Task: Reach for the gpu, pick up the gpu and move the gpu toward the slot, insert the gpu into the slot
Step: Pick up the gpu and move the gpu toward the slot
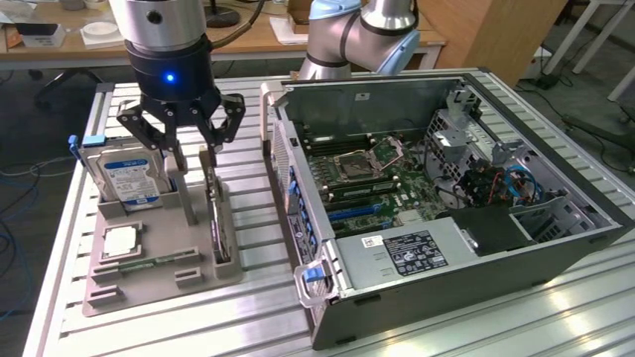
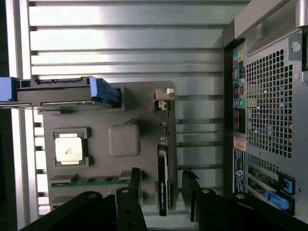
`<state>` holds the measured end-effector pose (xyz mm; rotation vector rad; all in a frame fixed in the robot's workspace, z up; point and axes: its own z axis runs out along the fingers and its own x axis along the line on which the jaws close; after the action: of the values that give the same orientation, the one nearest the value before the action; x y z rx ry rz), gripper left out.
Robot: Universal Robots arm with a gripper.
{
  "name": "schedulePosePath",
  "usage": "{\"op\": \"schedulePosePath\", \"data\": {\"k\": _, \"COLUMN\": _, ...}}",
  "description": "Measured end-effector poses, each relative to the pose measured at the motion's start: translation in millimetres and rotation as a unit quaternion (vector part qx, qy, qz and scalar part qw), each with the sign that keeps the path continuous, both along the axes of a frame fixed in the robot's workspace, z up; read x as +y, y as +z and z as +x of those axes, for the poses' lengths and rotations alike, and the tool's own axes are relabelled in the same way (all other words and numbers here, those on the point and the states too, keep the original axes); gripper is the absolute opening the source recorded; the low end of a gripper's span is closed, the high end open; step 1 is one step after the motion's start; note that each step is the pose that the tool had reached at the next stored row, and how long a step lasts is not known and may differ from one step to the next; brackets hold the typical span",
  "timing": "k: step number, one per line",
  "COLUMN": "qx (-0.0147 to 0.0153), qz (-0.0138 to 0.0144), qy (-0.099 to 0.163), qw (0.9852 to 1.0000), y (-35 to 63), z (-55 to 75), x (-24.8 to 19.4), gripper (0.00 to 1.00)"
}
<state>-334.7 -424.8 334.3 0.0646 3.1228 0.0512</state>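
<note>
Slotted aluminium table: thin dark gpu stands on edge in a grey holder; gripper hangs above, fingers spread wide.

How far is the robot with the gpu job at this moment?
Done: only the reach, nearly. In hand: the open claw hangs over the gpu, straddling the card, not closed on it. Left: the gpu stands on edge in its grey holder, so lifting it and inserting it in the open computer case are not done.
</note>
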Motion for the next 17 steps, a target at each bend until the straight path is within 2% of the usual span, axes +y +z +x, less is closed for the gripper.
{"op": "schedulePosePath", "data": {"k": 8, "qx": 0.0, "qz": 0.0, "qy": 0.0, "qw": 1.0, "y": -8.8, "z": 0.0, "x": -1.0, "gripper": 0.47}}
{"op": "schedulePosePath", "data": {"k": 9, "qx": 0.0001, "qz": -0.0001, "qy": 0.0, "qw": 1.0, "y": -20.2, "z": 0.0, "x": -2.2, "gripper": 0.47}}
{"op": "schedulePosePath", "data": {"k": 17, "qx": 0.0, "qz": 0.0, "qy": 0.003, "qw": 1.0, "y": -20.6, "z": 0.0, "x": -2.2, "gripper": 0.47}}
